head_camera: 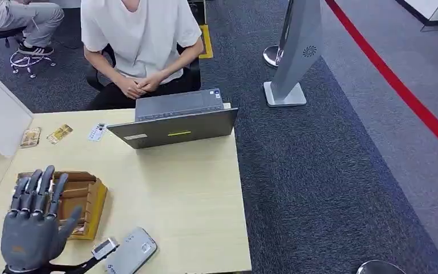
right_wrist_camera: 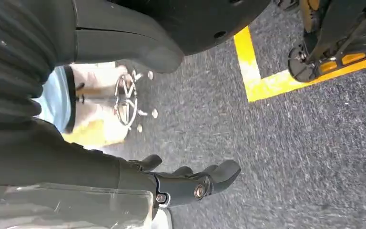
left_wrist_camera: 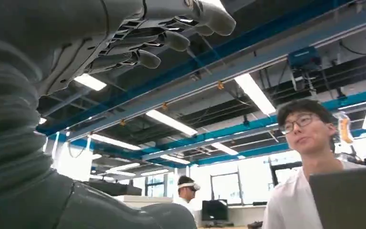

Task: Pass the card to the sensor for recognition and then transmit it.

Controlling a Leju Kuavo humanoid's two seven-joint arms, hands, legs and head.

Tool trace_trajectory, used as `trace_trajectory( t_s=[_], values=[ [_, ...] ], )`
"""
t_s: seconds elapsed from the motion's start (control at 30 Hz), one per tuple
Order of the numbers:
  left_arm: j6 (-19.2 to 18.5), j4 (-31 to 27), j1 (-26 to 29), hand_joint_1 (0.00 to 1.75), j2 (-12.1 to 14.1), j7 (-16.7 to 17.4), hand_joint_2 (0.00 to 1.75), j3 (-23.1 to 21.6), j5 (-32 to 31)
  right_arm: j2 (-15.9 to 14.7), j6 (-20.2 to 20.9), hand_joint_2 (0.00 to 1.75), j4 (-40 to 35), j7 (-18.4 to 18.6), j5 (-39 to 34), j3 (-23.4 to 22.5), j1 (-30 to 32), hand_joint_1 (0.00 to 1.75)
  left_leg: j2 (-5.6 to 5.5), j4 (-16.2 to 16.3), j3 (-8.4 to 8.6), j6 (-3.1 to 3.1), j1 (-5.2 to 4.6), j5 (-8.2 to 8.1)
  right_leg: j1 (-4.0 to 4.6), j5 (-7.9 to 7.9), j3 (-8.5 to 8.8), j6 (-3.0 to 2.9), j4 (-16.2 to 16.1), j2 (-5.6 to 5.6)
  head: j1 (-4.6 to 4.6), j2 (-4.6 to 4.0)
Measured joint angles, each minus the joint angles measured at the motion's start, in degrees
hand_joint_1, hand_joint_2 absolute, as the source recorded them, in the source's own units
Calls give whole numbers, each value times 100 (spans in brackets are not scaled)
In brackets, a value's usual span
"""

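My left hand (head_camera: 34, 220) hovers with fingers spread and holding nothing just above the wooden card box (head_camera: 85, 197), so I should lower it squarely, pinch a single card from that box, then carry it flat toward the grey sensor (head_camera: 130, 251) beside the box.

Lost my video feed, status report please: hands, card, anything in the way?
Left hand raised over wooden box, fingers spread, empty. Right hand hanging by floor, holding nothing. Cards untouched beside laptop.
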Motion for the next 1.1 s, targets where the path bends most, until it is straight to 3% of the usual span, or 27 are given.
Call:
trace_trajectory(
  t_s=[0.1, 0.17, 0.23, 0.3, 0.37, 0.47, 0.6, 0.87, 1.1],
  values=[
    [15, -246, 306, 0, 214, 224, 175, -278, -169, 9, -9, 175, 0, -57, -98, -61, 1, 0, 0, 0, 0, -2, 0, -9, 0, -7, -1, -3, 0, -1, 0, 0],
    [-119, -394, 418, 0, 422, 293, 175, -493, 95, 11, -9, 175, 0, -81, -138, -105, -1, 0, -1, 0, 1, -2, 0, -9, 1, -13, -1, -7, -1, -4, 0, 0],
    [-887, -556, 445, 0, 748, 122, 175, -827, 1239, 11, 26, 175, 0, -120, -181, -144, -2, 0, -7, -1, 1, -2, 1, -9, 1, -14, 1, -7, 0, -8, 0, 0],
    [-2000, -713, 511, 0, 1371, -212, 175, -1065, 2873, 9, 46, 175, 0, -173, -184, -162, -4, 0, -4, -3, 1, -5, 10, -8, 13, -15, 2, -14, 1, -7, 2, 0],
    [-2518, -836, 683, 0, 2025, -553, 175, -1102, 3998, 9, 46, 175, 0, -175, -184, -173, -2, 0, 3, -3, 9, -19, 17, -10, 18, -12, -1, -23, 3, 0, -4, 0],
    [-2754, -989, 864, 0, 2765, -644, 175, -1098, 4341, 2, 42, 175, 0, -175, -186, -184, -1, 0, -7, -4, 9, -21, 19, -7, 19, -20, 5, -32, 6, -9, -7, 0],
    [-2953, -1174, 1052, 0, 3341, -614, 175, -1087, 4436, 4, 35, 175, 0, -181, -192, -197, -7, 0, -9, -4, 9, -21, 19, -8, 20, -22, 10, -35, 6, -12, -7, 0],
    [-3010, -1327, 1197, 0, 3794, -439, 175, -1084, 4417, 4, 33, 175, 0, -179, -194, -230, -8, 0, -10, -4, 10, -19, 17, -10, 19, -22, 11, -34, 4, -13, -7, 0],
    [-3259, -1349, 1009, 0, 3846, -483, 175, -1089, 4303, 4, 9, 175, 0, -166, -295, -276, -7, 0, -18, -4, 11, -19, 18, -9, 20, -23, 15, -34, 4, -25, -4, 0]
  ],
)
